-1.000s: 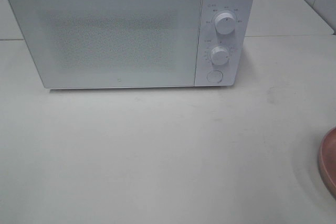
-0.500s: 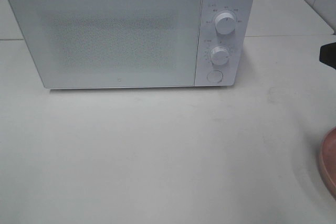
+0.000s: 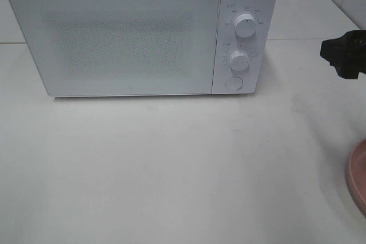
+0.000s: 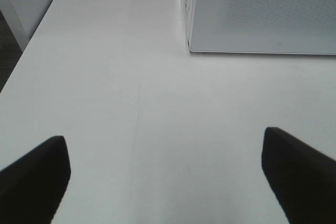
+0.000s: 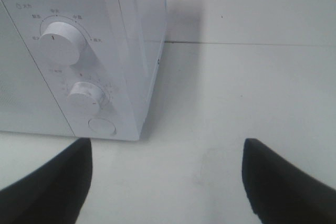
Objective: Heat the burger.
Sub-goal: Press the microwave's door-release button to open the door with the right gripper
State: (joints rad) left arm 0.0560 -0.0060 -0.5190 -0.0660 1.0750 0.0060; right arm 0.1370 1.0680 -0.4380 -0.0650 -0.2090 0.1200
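Microwave (image 3: 131, 38) door shut on counter (image 3: 171, 164), L tool (image 4: 165, 182) spread above counter, R tool (image 5: 167, 182) spread nr microwave dials (image 5: 59, 43), pink plate (image 3: 358, 178) at R edge, burger not in view.

microwave (image 3: 114, 38) blocks rear, open tabletop (image 3: 171, 164) ahead

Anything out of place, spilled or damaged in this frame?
Nothing stands out. The microwave sits square on the table with its door shut, no spills or damage. Only the rim of the pink plate shows at the right edge; the burger is not in view. Left gripper and right gripper hang open, empty.
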